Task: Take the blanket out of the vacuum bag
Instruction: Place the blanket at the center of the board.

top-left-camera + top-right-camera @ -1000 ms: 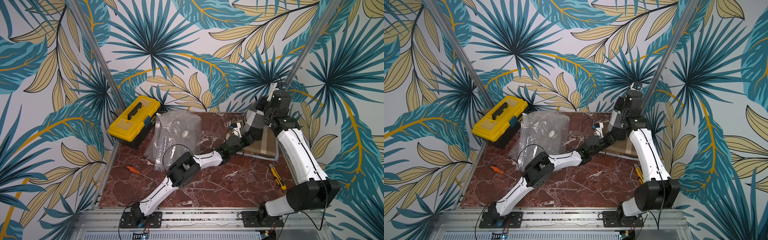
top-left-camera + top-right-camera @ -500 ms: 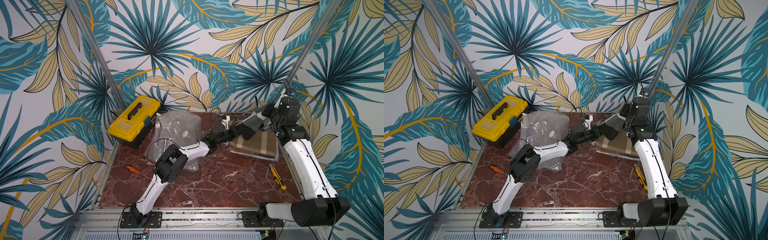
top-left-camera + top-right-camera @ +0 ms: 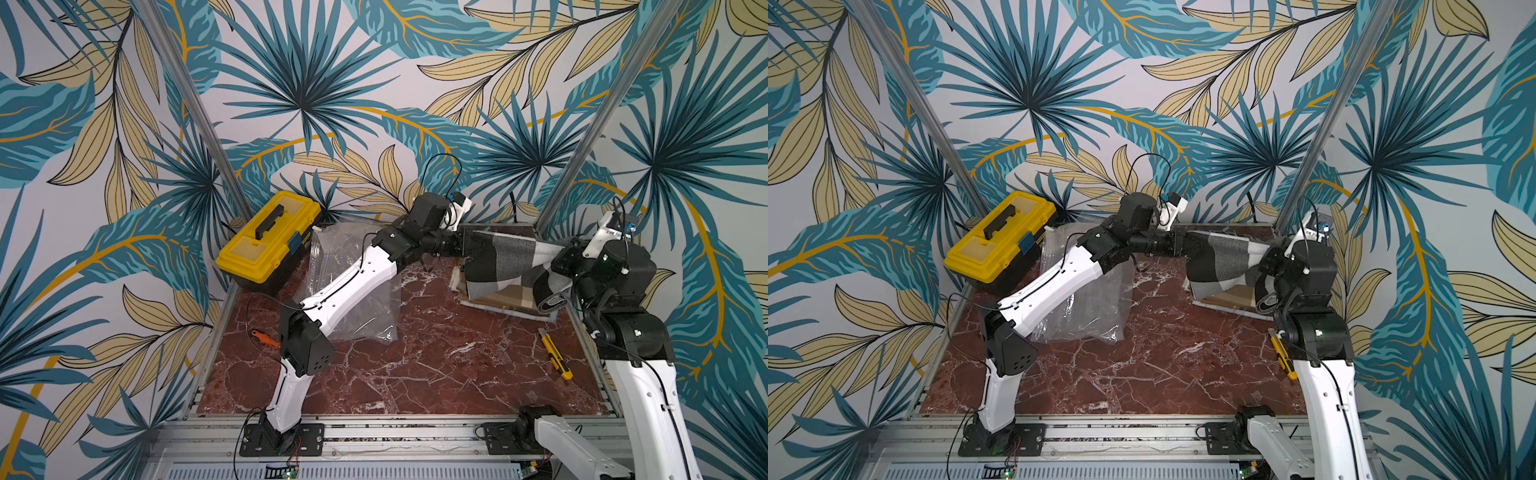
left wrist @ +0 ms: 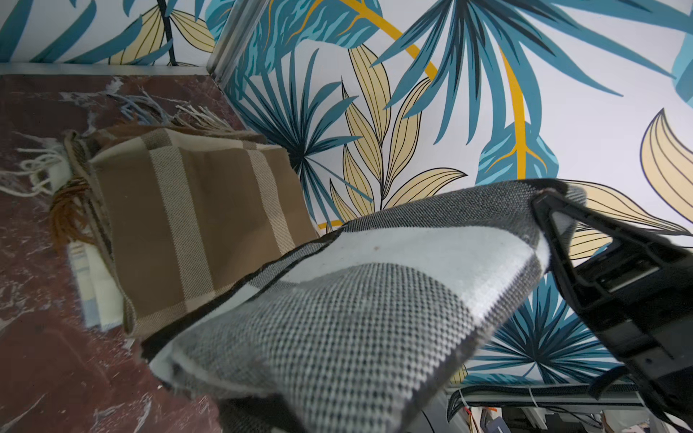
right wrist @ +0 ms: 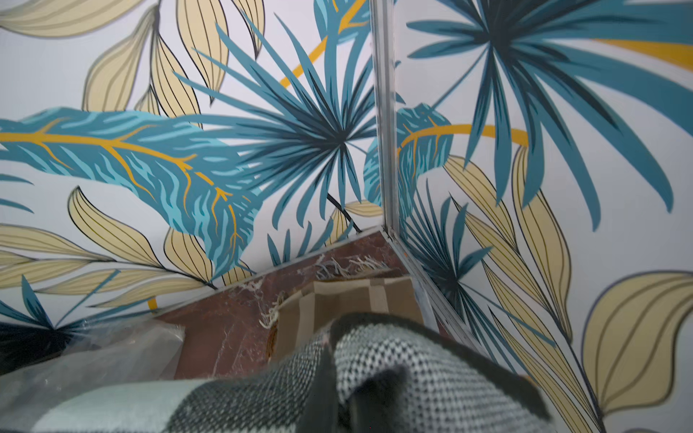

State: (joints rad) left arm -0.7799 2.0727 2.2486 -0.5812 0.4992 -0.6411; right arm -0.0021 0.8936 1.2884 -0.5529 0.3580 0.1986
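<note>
Both top views: left gripper [image 3: 466, 246] and right gripper [image 3: 559, 254] clamp the blanket [image 3: 503, 264] above the marble table [image 3: 415, 370], leaf-print walls [image 3: 332, 83] around.

Left end effector [image 3: 1188, 243] grips the hanging blanket [image 3: 1223, 262].

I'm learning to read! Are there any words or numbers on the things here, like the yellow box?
No text can be read in any view.
On the yellow toolbox, any print is too small to read.
On the utility knife, likewise.
On the checked blanket and the vacuum bag, no writing shows.
</note>
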